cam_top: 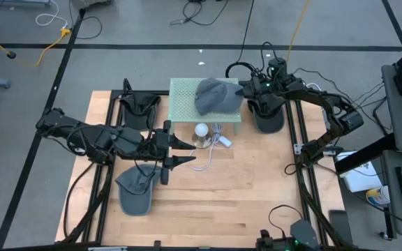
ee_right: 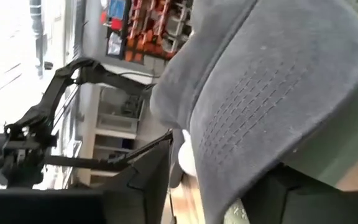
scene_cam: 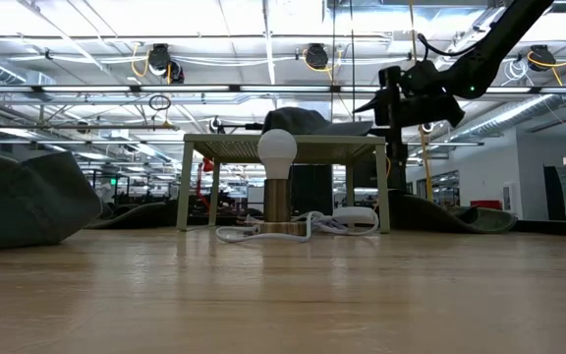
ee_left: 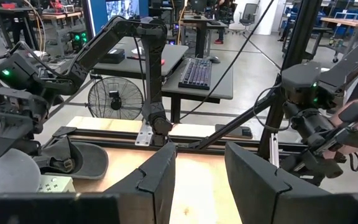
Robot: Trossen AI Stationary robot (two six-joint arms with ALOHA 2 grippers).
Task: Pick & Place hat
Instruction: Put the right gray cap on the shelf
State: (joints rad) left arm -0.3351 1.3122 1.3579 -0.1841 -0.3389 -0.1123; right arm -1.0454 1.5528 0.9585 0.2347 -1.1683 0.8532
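A grey cap [cam_top: 217, 95] lies on a small green stand [cam_top: 183, 89] at the far middle of the table, and it also shows in the low view [scene_cam: 298, 120]. My right gripper [cam_top: 245, 88] is at the cap's right side, level with the stand top. It is open, with its two fingers [ee_right: 145, 180] on either side of the cap's brim [ee_right: 272, 93]. I cannot tell whether they touch it. A second grey cap [cam_top: 135, 194] lies flat on the table at the near left. My left gripper [cam_top: 187, 152] is open and empty, up and to the right of that cap.
A lamp with a white bulb [cam_top: 201, 130] and a white cord [cam_top: 218, 141] stands on the table just in front of the stand, between the two grippers. Dark caps flank the stand. The wooden table [cam_top: 243, 195] is bare at the near right.
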